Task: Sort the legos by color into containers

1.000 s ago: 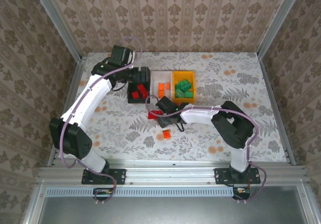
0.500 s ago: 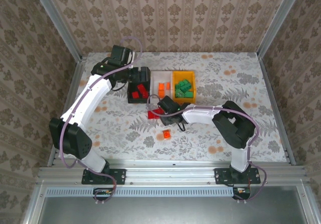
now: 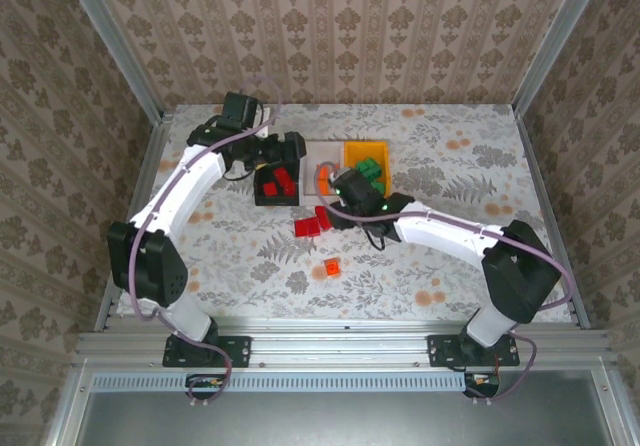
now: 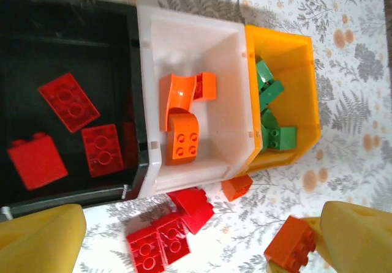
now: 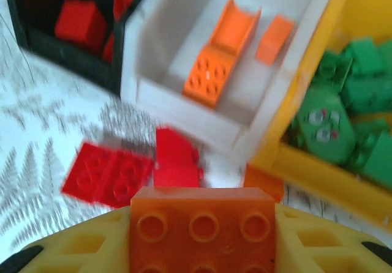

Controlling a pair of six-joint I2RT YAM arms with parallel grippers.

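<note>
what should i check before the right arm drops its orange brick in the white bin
1. Grip: the orange brick sits between the right gripper jaws: ok.
2. Target: the white bin holds orange pieces alone, with room left: ok.
3. Position: brick fully above the white bin: cannot tell; in the right wrist view the bin lies ahead of it.
4. Clearance: the left gripper is open and empty, near the black bin in the top view: looks ok.
5. Neighbour: the yellow-orange bin holds green bricks alone: ok.
6. All binned: not ok; red bricks lie loose before the bins.
</note>
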